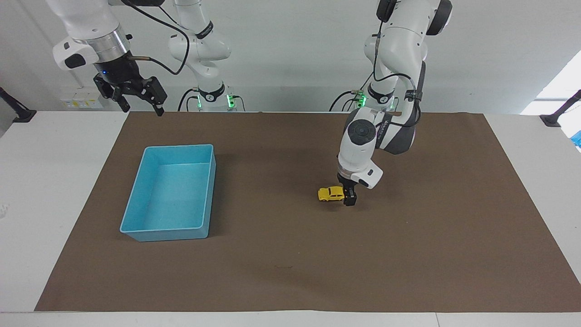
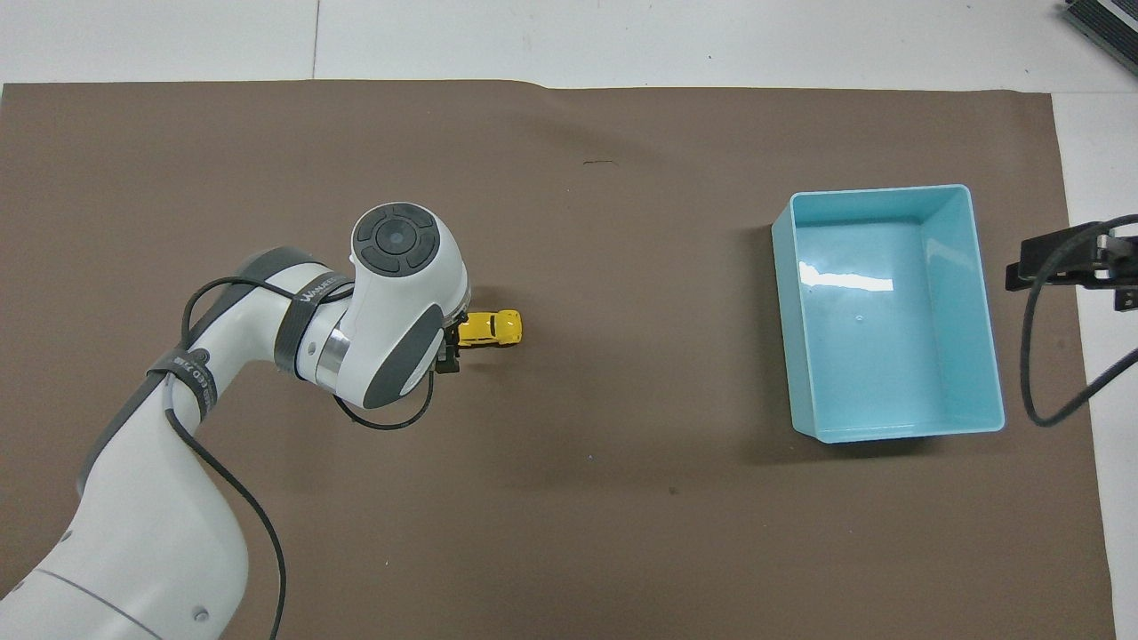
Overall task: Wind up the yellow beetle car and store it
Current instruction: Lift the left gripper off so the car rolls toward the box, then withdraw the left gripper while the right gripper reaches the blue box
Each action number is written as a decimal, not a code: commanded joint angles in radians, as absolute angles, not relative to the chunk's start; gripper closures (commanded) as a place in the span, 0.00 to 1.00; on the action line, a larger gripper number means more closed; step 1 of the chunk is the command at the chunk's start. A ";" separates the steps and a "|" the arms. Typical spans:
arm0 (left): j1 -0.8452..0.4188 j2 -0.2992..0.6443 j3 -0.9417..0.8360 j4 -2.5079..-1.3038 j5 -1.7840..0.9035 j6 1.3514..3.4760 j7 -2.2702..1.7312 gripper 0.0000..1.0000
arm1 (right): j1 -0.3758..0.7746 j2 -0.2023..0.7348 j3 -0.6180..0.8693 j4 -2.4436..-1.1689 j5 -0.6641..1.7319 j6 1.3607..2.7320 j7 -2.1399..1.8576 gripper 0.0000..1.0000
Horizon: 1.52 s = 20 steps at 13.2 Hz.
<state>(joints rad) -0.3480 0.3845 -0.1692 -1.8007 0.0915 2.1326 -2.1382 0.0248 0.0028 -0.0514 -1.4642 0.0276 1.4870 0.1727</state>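
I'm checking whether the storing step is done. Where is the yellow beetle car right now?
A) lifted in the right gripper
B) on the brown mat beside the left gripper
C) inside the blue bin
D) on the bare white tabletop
B: the yellow beetle car sits on the brown mat next to the left gripper, apart from the blue bin.

Facing cam: high, across table, toward robots. Overhead: steep down. Both share brown mat (image 1: 408,254).
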 commanded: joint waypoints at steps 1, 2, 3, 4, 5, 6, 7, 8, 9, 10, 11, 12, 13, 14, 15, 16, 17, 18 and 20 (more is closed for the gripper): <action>-0.364 0.353 -0.166 -1.804 0.103 2.098 -2.145 0.00 | 0.026 -0.008 -0.054 -1.476 0.040 1.486 0.187 0.00; -0.364 0.353 -0.166 -1.798 0.104 2.098 -2.145 0.00 | 0.026 -0.008 -0.054 -1.476 0.040 1.486 0.187 0.00; -0.364 0.353 -0.166 -1.798 0.104 2.102 -2.143 0.00 | 0.026 -0.008 -0.054 -1.476 0.040 1.486 0.187 0.00; -0.359 0.351 -0.166 -1.793 0.104 2.103 -2.141 0.00 | 0.026 -0.008 -0.054 -1.474 0.040 1.486 0.187 0.00; -0.356 0.351 -0.164 -1.786 0.104 2.106 -2.141 0.00 | 0.026 -0.008 -0.054 -1.476 0.040 1.486 0.187 0.00; -0.351 0.351 -0.164 -1.775 0.103 2.108 -2.138 0.00 | 0.023 -0.008 -0.055 -1.474 0.040 1.479 0.187 0.00; -0.350 0.345 -0.164 -1.766 0.103 2.108 -2.132 0.00 | 0.023 -0.009 -0.054 -1.476 0.040 1.470 0.187 0.00; -0.348 0.339 -0.161 -1.763 0.103 2.109 -2.131 0.00 | 0.023 -0.009 -0.052 -1.476 0.038 1.471 0.187 0.00; -0.339 0.336 -0.158 -1.756 0.103 2.111 -2.129 0.00 | 0.021 -0.009 -0.054 -1.476 0.040 1.473 0.187 0.00; -0.331 0.328 -0.160 -1.752 0.103 2.112 -2.128 0.00 | 0.021 -0.009 -0.054 -1.476 0.040 1.473 0.187 0.00; -0.333 0.322 -0.158 -1.741 0.103 2.108 -2.131 0.00 | 0.017 -0.009 -0.054 -1.476 0.040 1.473 0.187 0.00; -0.331 0.319 -0.158 -1.730 0.103 2.097 -2.131 0.00 | 0.017 -0.009 -0.055 -1.476 0.038 1.473 0.186 0.00; -0.333 0.316 -0.156 -1.727 0.104 2.097 -2.129 0.00 | 0.015 -0.009 -0.055 -1.476 0.040 1.470 0.181 0.00; -0.330 0.305 -0.156 -1.723 0.104 2.100 -2.126 0.00 | 0.015 -0.011 -0.055 -1.476 0.040 1.468 0.173 0.00; -0.330 0.293 -0.155 -1.717 0.104 2.102 -2.117 0.00 | 0.015 -0.011 -0.054 -1.477 0.040 1.467 0.166 0.00; -0.330 0.279 -0.153 -1.715 0.104 2.102 -2.085 0.00 | 0.017 -0.014 -0.051 -1.479 0.040 1.460 0.129 0.00; -0.328 0.267 -0.153 -1.715 0.103 2.099 -2.039 0.00 | 0.017 -0.015 -0.048 -1.479 0.041 1.460 0.086 0.00; -0.316 0.252 -0.153 -1.715 0.103 2.097 -2.004 0.00 | 0.017 -0.018 -0.046 -1.486 0.041 1.457 0.034 0.00; -0.302 0.223 -0.153 -1.721 0.103 2.092 -1.913 0.00 | 0.021 -0.026 -0.045 -1.494 0.041 1.456 -0.149 0.00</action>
<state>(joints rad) -0.3204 0.2609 -0.1509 -1.7072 0.0917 2.1188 -1.9893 0.0228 0.0009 -0.0481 -1.4662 0.0276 1.4615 -0.0243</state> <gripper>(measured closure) 0.000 0.000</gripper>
